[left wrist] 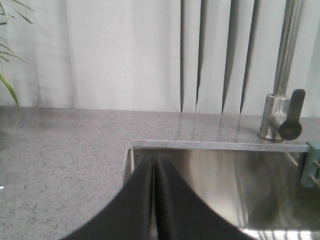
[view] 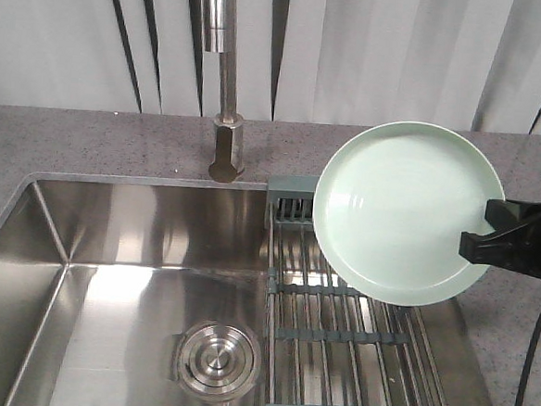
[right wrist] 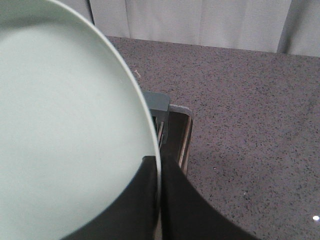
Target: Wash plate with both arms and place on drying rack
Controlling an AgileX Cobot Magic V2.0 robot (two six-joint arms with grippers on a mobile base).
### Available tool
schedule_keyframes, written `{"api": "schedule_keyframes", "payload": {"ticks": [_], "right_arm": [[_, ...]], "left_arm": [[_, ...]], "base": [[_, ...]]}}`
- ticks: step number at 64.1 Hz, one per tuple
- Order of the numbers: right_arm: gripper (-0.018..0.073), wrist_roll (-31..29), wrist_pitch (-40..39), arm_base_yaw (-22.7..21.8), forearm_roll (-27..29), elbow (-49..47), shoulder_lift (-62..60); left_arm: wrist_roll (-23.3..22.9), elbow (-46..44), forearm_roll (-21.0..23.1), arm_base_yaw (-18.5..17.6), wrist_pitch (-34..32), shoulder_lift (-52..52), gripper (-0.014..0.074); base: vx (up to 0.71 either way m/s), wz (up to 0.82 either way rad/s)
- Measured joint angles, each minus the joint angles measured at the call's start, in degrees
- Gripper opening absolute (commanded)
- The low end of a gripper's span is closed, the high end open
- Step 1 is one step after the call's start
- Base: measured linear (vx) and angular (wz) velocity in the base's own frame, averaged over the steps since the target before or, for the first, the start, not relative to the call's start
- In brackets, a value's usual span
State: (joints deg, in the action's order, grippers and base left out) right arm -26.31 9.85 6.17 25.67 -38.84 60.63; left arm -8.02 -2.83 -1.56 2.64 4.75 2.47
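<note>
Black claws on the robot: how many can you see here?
2. The right gripper grips the green plate by its right edge, above the drying rack. The left gripper is shut and empty, off the front-left corner of the sink.

No readable text
No letters, numbers, brand marks or signs can be made out in any of the three views.

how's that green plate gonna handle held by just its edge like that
Probably stiff: the plate shows no sag though the right gripper pinches only its rim. Its smooth, glossy face suggests it could slip in that narrow hold. It looks like hard tableware, so it might chip if dropped on the drying rack below.
</note>
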Motion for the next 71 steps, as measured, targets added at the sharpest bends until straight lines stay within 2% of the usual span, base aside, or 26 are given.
{"api": "schedule_keyframes", "payload": {"ticks": [17, 38, 51, 71], "right_arm": [[-0.0009, 0.0, 0.0, 0.0, 0.0, 0.0, 0.0], [-0.0009, 0.0, 0.0, 0.0, 0.0, 0.0, 0.0], [-0.0009, 0.0, 0.0, 0.0, 0.0, 0.0, 0.0], [-0.0009, 0.0, 0.0, 0.0, 0.0, 0.0, 0.0]], "left_arm": [[0.1, -11.9, 0.0, 0.0, 1.3, 16.3, -0.0005], [0.1, -23.5, 0.0, 0.0, 6.5, 36.7, -0.0005], [0.1, -26.2, 0.0, 0.0, 7.1, 42.2, -0.0005], [0.1, -26.3, 0.0, 0.0, 9.0, 43.4, -0.0005]], "base": [[0.0, 0.0], [0.0, 0.0], [0.0, 0.0], [0.0, 0.0]]}}
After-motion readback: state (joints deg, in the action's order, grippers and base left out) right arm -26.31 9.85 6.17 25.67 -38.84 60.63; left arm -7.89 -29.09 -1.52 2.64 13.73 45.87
